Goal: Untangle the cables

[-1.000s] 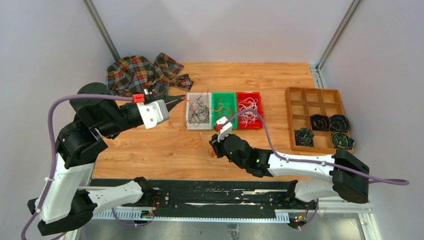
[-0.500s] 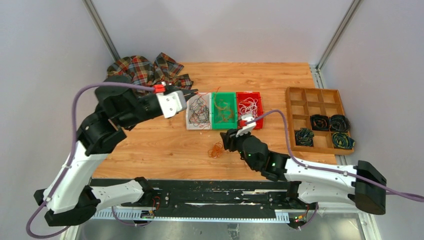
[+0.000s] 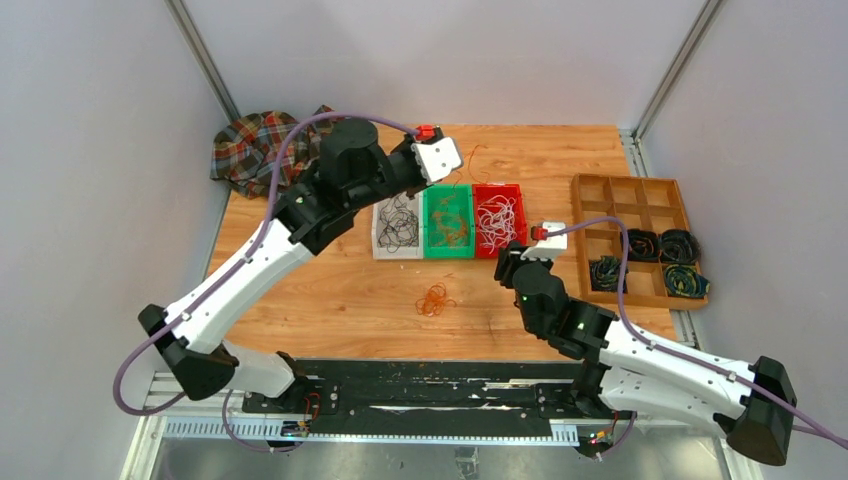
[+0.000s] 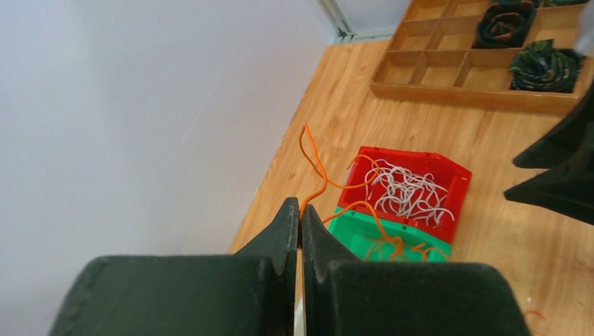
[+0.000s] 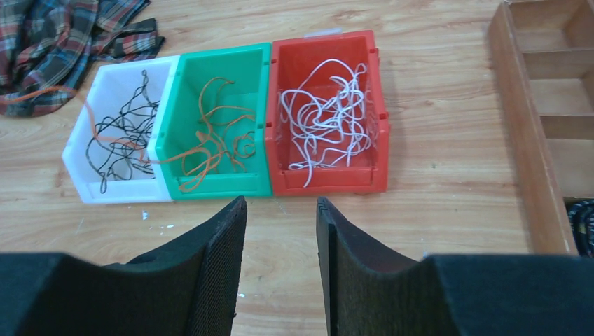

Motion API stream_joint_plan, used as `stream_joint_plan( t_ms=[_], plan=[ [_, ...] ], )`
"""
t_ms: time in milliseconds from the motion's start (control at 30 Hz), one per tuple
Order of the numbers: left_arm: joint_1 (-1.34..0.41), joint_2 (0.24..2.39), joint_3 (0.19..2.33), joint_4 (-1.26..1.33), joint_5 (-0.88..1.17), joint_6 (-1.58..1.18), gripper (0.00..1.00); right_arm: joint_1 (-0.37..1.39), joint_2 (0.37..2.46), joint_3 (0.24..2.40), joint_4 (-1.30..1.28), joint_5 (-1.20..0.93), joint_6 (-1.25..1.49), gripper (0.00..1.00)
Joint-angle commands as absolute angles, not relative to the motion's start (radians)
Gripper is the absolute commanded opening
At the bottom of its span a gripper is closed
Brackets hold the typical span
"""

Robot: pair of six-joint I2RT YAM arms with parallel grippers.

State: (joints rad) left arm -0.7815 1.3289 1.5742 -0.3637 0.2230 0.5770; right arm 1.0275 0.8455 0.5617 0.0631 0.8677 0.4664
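Note:
Three small bins stand in a row: a white bin [image 5: 76, 143] with black cables [image 5: 119, 136], a green bin [image 5: 224, 187] with orange cables [image 5: 210, 143], and a red bin [image 5: 329, 183] with white cables [image 5: 326, 115]. My left gripper [image 4: 300, 207] is shut on one orange cable [image 4: 316, 164], held in the air above the green bin [image 3: 447, 250]; the strand trails down into it. A loose orange cable bundle [image 3: 434, 298] lies on the table in front of the bins. My right gripper [image 5: 280, 203] hovers open and empty over bare wood, just in front of the red bin.
A wooden divided tray [image 3: 590, 215] at the right holds several dark coiled cords [image 3: 660, 245]. A plaid cloth [image 3: 250, 150] lies at the back left corner. Walls enclose the table on three sides.
My left arm swung down and right from beside the white bin to above the green bin, carrying the orange cable. My right gripper opened, left the orange bundle on the table and moved right.

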Motion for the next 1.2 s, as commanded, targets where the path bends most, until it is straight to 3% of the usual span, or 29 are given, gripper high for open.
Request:
stream_joint_plan(
  t_ms=[0, 333, 667, 1167],
  plan=[
    [-0.787, 1.379, 1.541, -0.181, 0.143, 0.611, 0.00, 0.997, 0.826, 0.559, -0.011, 0.943, 0.502, 0.41],
    [-0.778, 1.477, 1.359, -0.012, -0.061, 0.771, 0.00, 0.920, 0.802, 0.533, -0.023, 0.890, 0.513, 0.41],
    [-0.775, 1.526, 1.283, -0.133, -0.088, 0.791, 0.01, 0.868, 0.810, 0.544, -0.041, 0.841, 0.521, 0.40],
    [-0.775, 1.774, 1.462, -0.298, -0.068, 0.804, 0.01, 0.834, 0.804, 0.560, -0.092, 0.825, 0.552, 0.39]
  ],
)
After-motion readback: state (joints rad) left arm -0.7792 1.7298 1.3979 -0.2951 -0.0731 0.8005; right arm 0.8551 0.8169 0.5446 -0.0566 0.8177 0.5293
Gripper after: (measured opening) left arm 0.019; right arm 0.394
